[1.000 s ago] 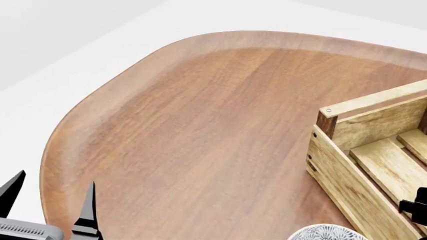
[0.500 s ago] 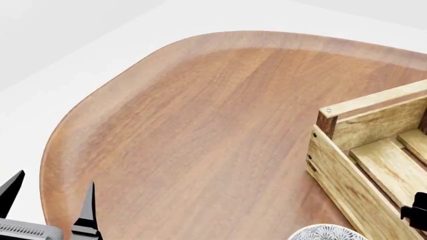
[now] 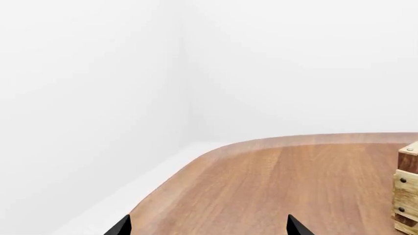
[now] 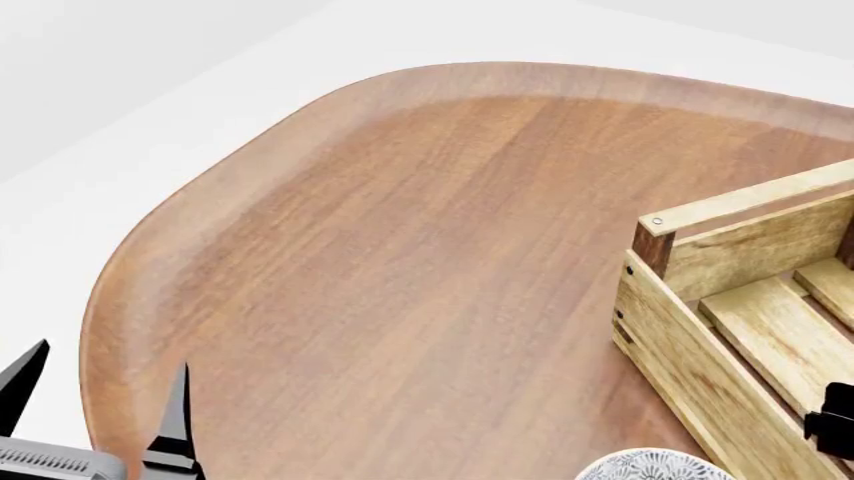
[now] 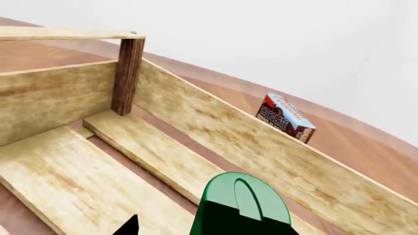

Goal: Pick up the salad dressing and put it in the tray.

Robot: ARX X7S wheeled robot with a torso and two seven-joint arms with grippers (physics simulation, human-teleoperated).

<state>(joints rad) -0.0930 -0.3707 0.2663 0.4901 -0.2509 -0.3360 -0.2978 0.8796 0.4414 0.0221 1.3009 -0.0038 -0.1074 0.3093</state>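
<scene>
**Dressing bottle held over the crate's slats**

In the right wrist view we see the salad dressing (image 5: pixel 243 205) close to the camera, its round dark green cap filling the lower edge, with the slatted floor of the tray (image 5: pixel 216 132) directly behind it. One dark fingertip (image 5: pixel 130 226) of the right gripper (image 5: pixel 196 227) shows beside the bottle; the other is hidden, so we cannot tell how the jaws stand or whether they grip the bottle. Beyond the tray's long side wall a chocolate pudding box (image 5: pixel 285 118) lies tilted on the wooden table (image 5: pixel 365 152).

In the head view the tray (image 4: pixel 694 360) sits at about 3 o'clock on the table (image 4: pixel 400 260), cut off by the frame edge. A dark part of the right arm (image 4: pixel 834 415) (only a sliver of it) shows over the tray's slats at 4 o'clock. A white patterned bowl (image 4: pixel 651 466) peeks in at 5 o'clock, just beside the tray's near corner.

The left gripper (image 4: pixel 100 400) hangs at 8 o'clock by the table's rim, its two black fingers spread apart around nothing. The left wrist view shows both fingertips (image 3: pixel 121 226) wide apart over the table edge.
</scene>
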